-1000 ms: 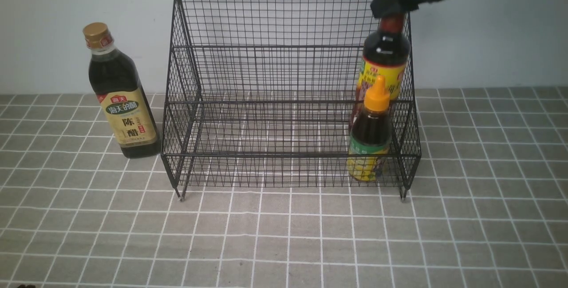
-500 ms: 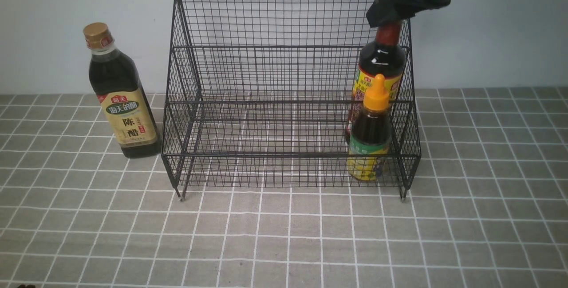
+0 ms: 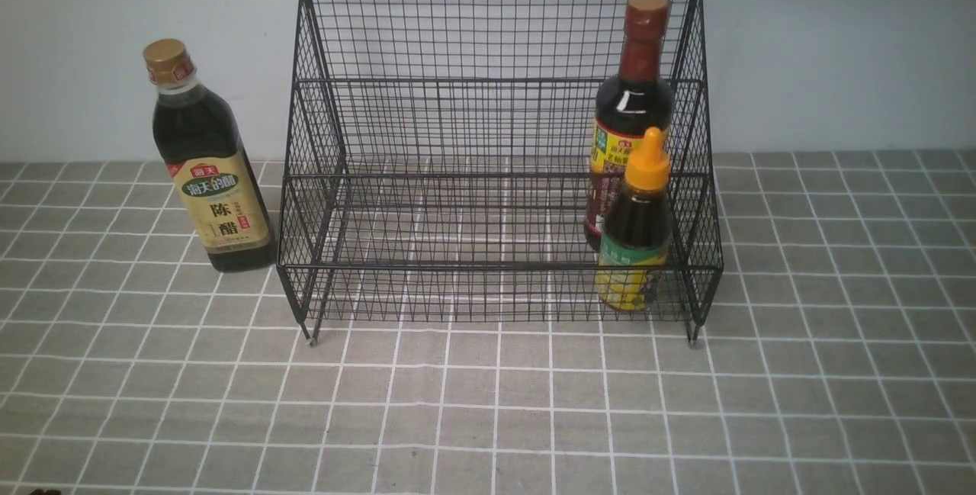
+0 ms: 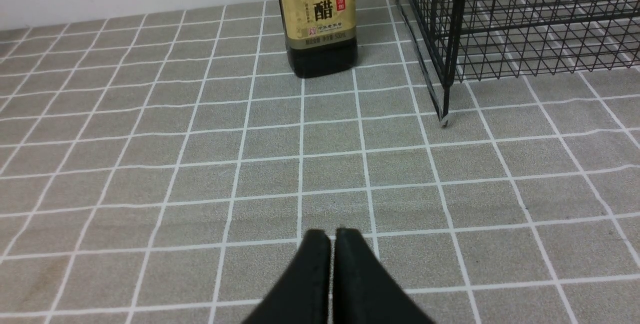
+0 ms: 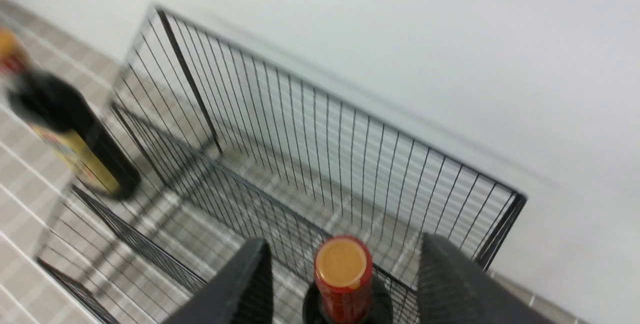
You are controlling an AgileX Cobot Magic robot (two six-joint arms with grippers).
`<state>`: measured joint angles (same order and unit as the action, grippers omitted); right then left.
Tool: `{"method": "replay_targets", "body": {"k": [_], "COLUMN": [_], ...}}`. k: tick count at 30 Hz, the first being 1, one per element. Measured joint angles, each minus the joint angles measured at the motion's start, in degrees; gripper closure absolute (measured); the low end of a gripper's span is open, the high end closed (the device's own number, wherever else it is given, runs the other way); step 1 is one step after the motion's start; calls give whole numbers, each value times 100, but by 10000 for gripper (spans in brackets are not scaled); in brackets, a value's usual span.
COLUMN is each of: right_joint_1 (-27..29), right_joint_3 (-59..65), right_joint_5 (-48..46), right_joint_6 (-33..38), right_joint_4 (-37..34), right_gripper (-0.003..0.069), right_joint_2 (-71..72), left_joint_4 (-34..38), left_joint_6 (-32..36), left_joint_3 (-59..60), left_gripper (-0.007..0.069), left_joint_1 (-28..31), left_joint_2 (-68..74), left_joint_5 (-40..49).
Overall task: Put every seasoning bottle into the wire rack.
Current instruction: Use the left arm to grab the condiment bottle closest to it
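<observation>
The wire rack [image 3: 496, 175] stands on the tiled-pattern surface. Inside it, toward its right side, is the brown-capped bottle [image 3: 633, 114], and in front of that, still within the rack, the shorter orange-nozzle bottle [image 3: 637, 228]. Just left of the rack, outside it, is the gold-capped bottle [image 3: 210, 167] (beige label facing forward). Above the rack, the right gripper [image 5: 345, 264] has its fingers spread, the brown cap free beyond them; the left gripper [image 4: 322, 254], in front of the rack, is pressed together.
</observation>
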<state>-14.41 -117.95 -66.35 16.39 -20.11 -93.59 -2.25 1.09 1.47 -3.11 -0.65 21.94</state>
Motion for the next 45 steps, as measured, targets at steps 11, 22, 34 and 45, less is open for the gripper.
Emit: {"method": "replay_targets", "body": {"k": [11,22,34,45], "right_joint_1": [0,0,0,0], "right_joint_3": [589,5023,9207,9723], "right_joint_5": [-244,2251,5490,6353], "right_joint_6": [-1052,-1750,-2068,-2063], "right_joint_4": [1058,1573,1576,1576], "right_gripper": [666,670,670,670], "right_joint_2": [2196,5747,8864,9438], "left_joint_4": [-7,339,616,893], "left_joint_6": [0,-254,-302,-304], "left_joint_3": [0,16,16,-610], "left_gripper": [631,631,631,631], "left_joint_1": [0,0,0,0], "left_joint_2": [0,0,0,458], "left_joint_5": [0,-979,-2829,-3975]}}
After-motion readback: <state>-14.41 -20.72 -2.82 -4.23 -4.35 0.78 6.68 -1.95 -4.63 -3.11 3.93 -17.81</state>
